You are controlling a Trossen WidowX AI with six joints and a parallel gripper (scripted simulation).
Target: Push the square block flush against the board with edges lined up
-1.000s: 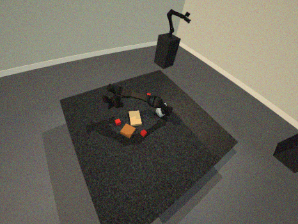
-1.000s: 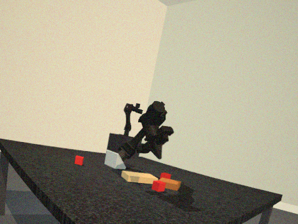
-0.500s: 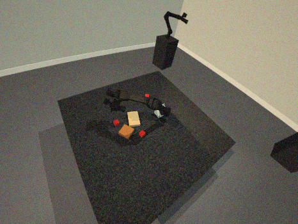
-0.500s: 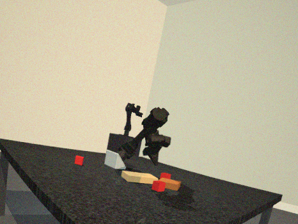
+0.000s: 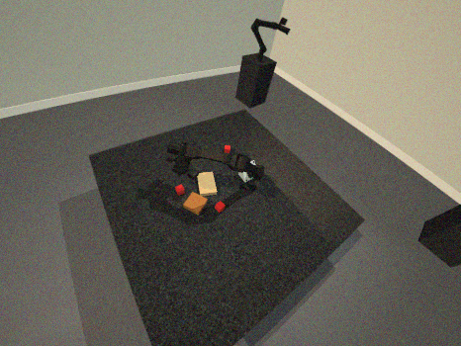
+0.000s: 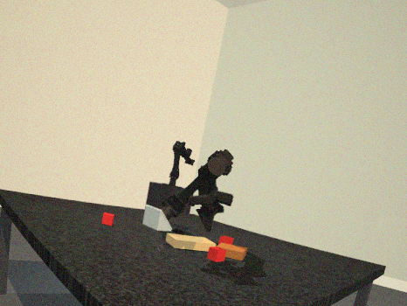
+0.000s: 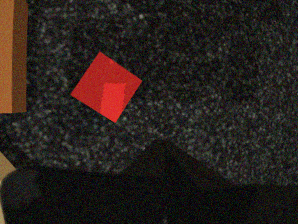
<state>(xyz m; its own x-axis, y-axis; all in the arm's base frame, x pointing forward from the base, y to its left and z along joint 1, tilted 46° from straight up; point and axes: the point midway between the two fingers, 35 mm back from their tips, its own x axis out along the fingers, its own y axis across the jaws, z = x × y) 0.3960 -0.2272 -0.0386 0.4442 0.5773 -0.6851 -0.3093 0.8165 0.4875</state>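
Observation:
The square block (image 5: 195, 203) (image 6: 233, 251) (image 7: 6, 55) is orange and lies flat. The pale wooden board (image 5: 207, 183) (image 6: 189, 242) lies flat close beside it; a bit of the board (image 7: 6, 167) shows at the lower left of the wrist view. The block is turned at an angle to the board, with a corner near the board's end. No whole side is flush; whether they touch is unclear. My gripper (image 5: 195, 175) (image 6: 209, 229) (image 7: 159, 147) is shut and empty, its tips pointing down above the table, off to the side of the block and board.
A red cube (image 7: 106, 87) lies between the block and my fingertips in the wrist view. Red cubes (image 5: 180, 190) (image 5: 220, 207) flank the block; another (image 5: 228, 148) (image 6: 108, 219) lies farther off. A white wedge (image 6: 156, 218) stands by the arm's base.

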